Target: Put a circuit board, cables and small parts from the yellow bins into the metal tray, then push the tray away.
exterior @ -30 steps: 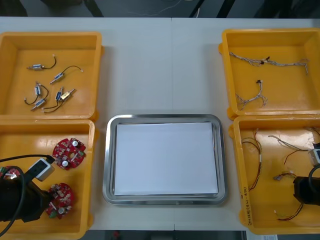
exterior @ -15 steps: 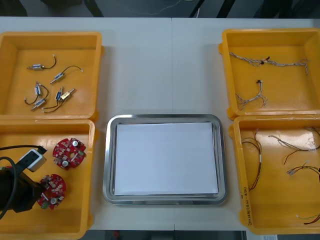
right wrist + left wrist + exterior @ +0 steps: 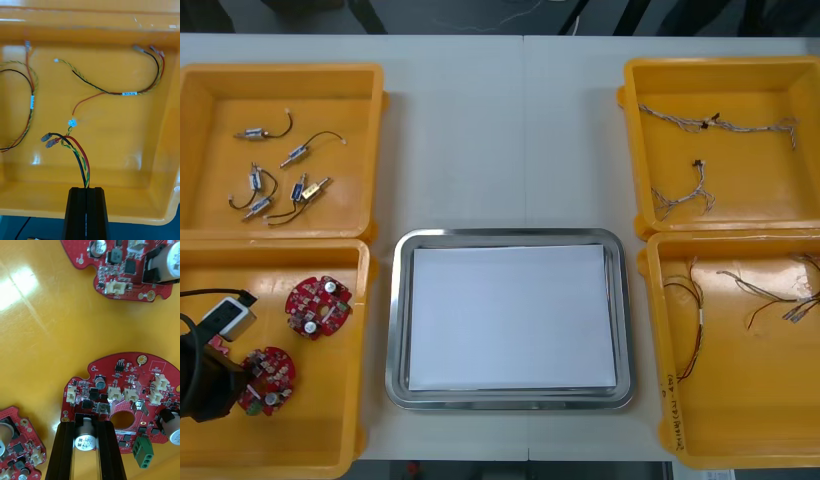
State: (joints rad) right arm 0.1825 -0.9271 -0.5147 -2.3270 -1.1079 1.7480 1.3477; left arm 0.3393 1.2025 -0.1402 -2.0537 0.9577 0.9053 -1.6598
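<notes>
Circuit board [image 3: 123,390] in left jaws, red-yellow cable [image 3: 84,170] in right jaws

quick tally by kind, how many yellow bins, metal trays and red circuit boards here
yellow bins: 4
metal tray: 1
red circuit boards: 3, one gripped by the left gripper in the near left bin
total: 8
The right gripper holds a cable at the near right bin.
</notes>
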